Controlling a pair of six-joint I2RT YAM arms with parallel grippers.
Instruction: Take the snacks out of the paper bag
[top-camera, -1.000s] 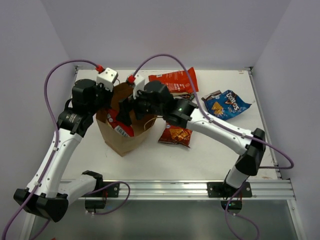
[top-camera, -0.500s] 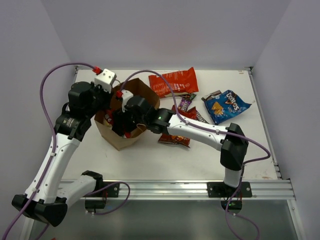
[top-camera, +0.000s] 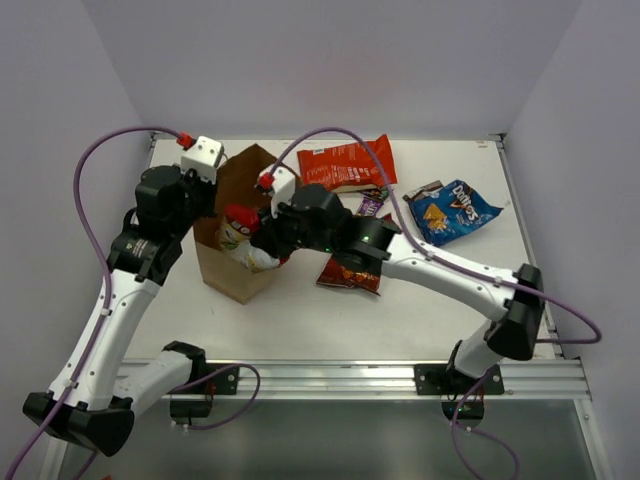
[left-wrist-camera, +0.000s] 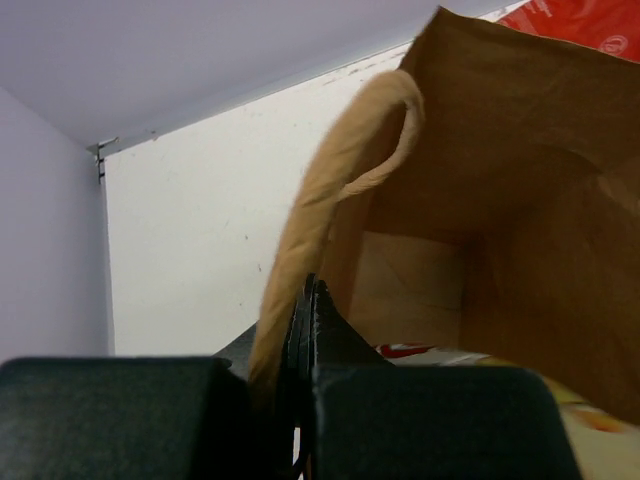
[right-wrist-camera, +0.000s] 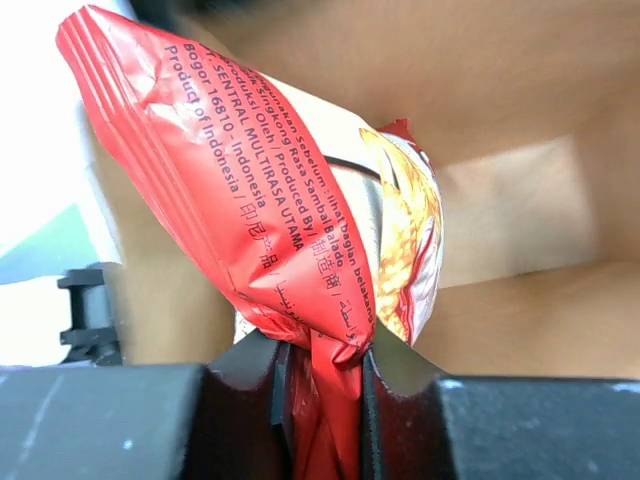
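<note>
Both jaws closed | left gripper (left-wrist-camera: 305, 330) pinching the handle (left-wrist-camera: 335, 170) of the paper bag (top-camera: 230, 275) | right gripper (right-wrist-camera: 320, 375) nipping red-white-yellow packet (right-wrist-camera: 250, 190) at bag mouth, bag floor hidden | candy bars (top-camera: 370, 207) beyond, mostly behind right arm (top-camera: 450, 275)

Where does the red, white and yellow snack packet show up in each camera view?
Top external: the red-white-yellow snack packet is left of centre, at the mouth of the paper bag.
Left wrist: only a sliver shows at the bottom edge, inside the bag.
Right wrist: it fills the centre, pinched in the right gripper.
Shared landmark: the bag's brown wall.
</note>
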